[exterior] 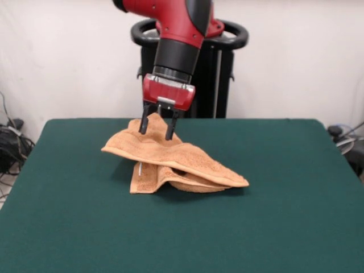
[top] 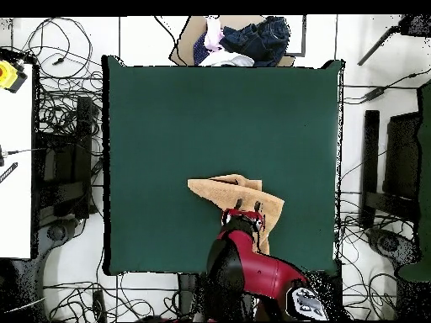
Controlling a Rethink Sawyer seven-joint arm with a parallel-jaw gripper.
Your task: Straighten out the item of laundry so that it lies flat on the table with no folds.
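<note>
The orange-tan towel (exterior: 170, 159) lies crumpled and folded over itself on the far middle of the dark green table (exterior: 273, 199). Its far part rises to a peak between my fingers, and its left edge hangs just above the felt. A small white loop tag (exterior: 140, 169) shows at a lower fold. My gripper (exterior: 157, 126) points down, with its two black fingers (exterior: 144, 124) closed on that raised peak. In the overhead view the towel (top: 226, 190) lies near the table's (top: 168, 126) robot-side edge, with the gripper (top: 247, 204) over its robot-side part.
The black pedestal (exterior: 219, 74) stands behind the table's far edge. A pile of clothes (top: 244, 39) lies beyond the table's opposite edge. Cables (top: 63, 101) lie on the floor on both sides of the table.
</note>
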